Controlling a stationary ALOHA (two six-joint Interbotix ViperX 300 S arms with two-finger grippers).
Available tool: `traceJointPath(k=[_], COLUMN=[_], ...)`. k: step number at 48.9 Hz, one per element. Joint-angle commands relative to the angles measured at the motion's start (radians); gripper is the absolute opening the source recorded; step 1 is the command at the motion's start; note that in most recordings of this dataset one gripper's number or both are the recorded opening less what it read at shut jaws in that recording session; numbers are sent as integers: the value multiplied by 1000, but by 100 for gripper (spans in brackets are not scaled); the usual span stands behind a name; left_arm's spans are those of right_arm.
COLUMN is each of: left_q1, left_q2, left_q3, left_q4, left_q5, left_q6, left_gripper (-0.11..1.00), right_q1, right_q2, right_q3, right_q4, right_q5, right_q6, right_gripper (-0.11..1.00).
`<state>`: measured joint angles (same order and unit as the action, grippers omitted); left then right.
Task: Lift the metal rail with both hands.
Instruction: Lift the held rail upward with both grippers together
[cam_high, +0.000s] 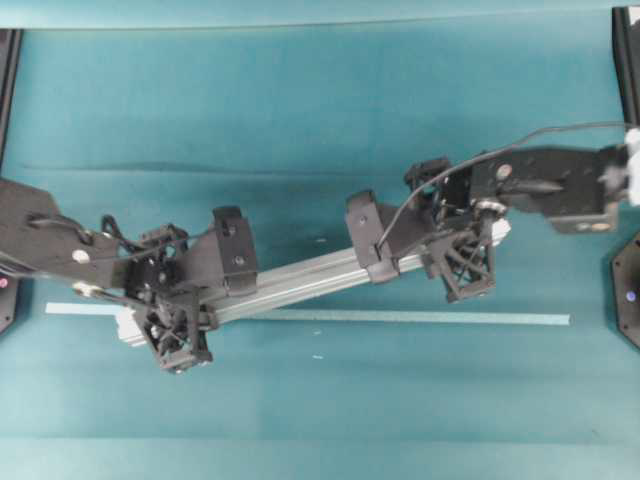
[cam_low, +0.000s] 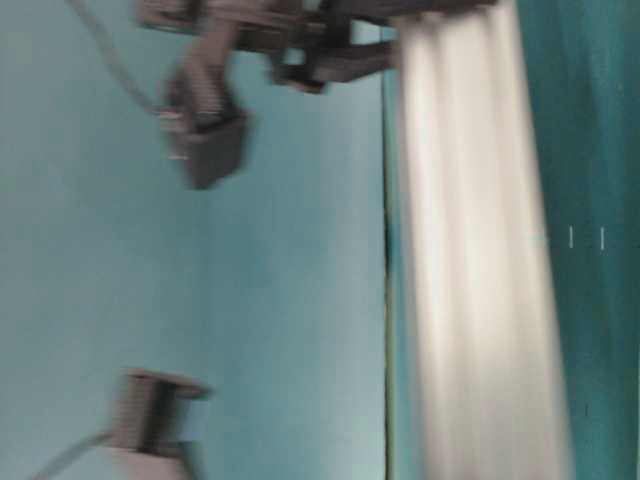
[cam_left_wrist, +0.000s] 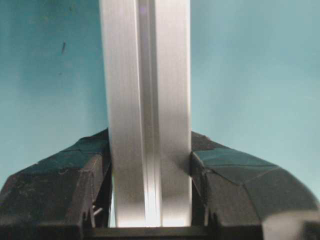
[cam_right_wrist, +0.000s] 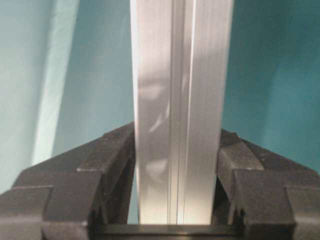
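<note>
Closest to both wrist cameras is the metal rail (cam_left_wrist: 147, 110), a silver grooved bar that runs straight away from each tool between its black pads. On the left tool (cam_left_wrist: 149, 172) the two pads press the rail's flanks from either side, with no gap visible, so this tool is clamped on the rail; the right tool (cam_right_wrist: 176, 165) grips it in the same way, pads flush against both sides of the bar. Seen from overhead, the rail (cam_high: 300, 280) stretches diagonally from the left tool (cam_high: 180, 325) up to the right tool (cam_high: 462, 262), each tool holding it near one end (the ends themselves are partly hidden by the lattice fingers). Just below the left tool and passing under the rail's lower end lies a thin pale tape strip (cam_high: 400, 317), flat on the teal surface (cam_high: 300, 120) and running well past the middle towards the right tool's side. From table level the picture is blurred: the rail (cam_low: 470, 250) appears as a broad pale band, with dark arm parts beside it that cannot be told apart.
</note>
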<state>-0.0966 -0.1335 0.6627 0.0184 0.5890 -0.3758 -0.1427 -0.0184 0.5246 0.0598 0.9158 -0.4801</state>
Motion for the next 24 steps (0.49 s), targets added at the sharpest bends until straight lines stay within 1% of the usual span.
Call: traceJointPath(k=[1,12,20,24], left_q1=[-2,2,9,17], left_q2=[-78,-166,-196,-204], left_q3=[-80,-201,-307,-353], left_q4=[-2,-2,-2,-2], left_q5=[89,308,445,489], left_q6=[5,2,-2,-2], left_gripper=[33,33,33,33], right_q1=[3,3,5,3], right_q2=[-49,-100,-110,-110], right_q3=[-63,-212,-324,-380], right_q4=[-2,-2,-2,-2], right_q5=[61,290,407,456], right_q6=[8,35,49,49], right_gripper=[42,42,42,42])
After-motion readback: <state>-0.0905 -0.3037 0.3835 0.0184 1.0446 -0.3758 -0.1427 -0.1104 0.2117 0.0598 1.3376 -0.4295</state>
